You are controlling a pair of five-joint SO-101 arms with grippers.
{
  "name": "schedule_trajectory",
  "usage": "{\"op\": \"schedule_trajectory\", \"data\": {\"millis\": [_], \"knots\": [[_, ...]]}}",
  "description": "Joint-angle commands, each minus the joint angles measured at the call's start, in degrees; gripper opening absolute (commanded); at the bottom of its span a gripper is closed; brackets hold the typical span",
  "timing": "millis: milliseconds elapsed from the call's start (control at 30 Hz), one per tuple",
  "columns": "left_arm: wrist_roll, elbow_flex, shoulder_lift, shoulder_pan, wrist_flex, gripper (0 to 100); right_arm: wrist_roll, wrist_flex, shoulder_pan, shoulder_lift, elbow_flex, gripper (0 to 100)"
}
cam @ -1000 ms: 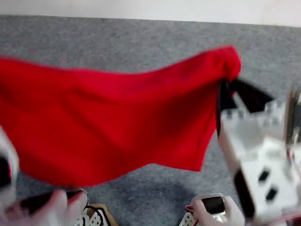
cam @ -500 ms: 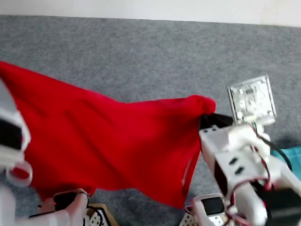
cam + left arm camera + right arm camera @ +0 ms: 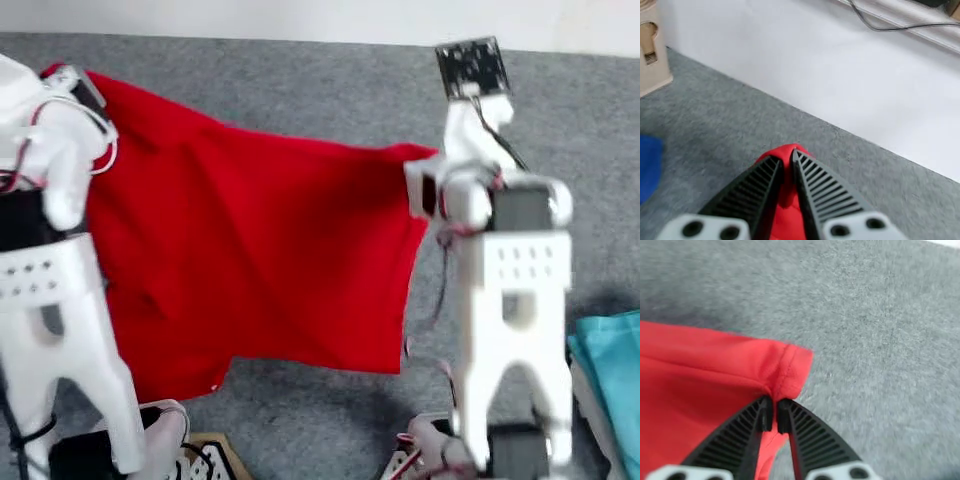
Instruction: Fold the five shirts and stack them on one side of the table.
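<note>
Over the last second the red shirt (image 3: 260,260) has come down from high and close to the overhead camera. It now spreads across the grey counter (image 3: 300,70), its top edge stretched from 10 o'clock to 1 o'clock and its hem trailing toward 6 o'clock. Both arms have moved lower. The left tool (image 3: 786,159) is clamped on one top corner and the right tool (image 3: 774,407) is pinched on the other. This looks like the shirt being laid flat, so folding has yet to begin. A pale wooden box (image 3: 650,45) stands at the counter's far edge, but its contents cannot be made out. A teal cloth (image 3: 612,385) lies at 4 o'clock, and a blue cloth (image 3: 647,165) lies apart; both are probably other shirts.
</note>
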Motion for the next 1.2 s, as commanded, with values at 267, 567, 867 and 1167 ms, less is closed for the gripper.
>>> {"op": "schedule_trajectory", "data": {"millis": [267, 567, 867, 1167], "knots": [[-0.4, 32.1, 0.3, 4.9, -47.1, 1, 0.6, -40.7, 4.4, 29.7, -0.7, 0.6], [-0.4, 28.4, 18.2, 4.5, -59.2, 1, 0.4, -56.3, 4.4, 39.9, -1.0, 6.6], [-0.4, 18.2, 32.3, 4.4, -59.1, 1, 0.4, -56.5, 4.4, 41.5, -1.0, 19.5], [-0.4, 14.8, 36.6, 4.5, -59.1, 1, 0.3, -56.1, 2.0, 41.5, -1.1, 11.6]]}}
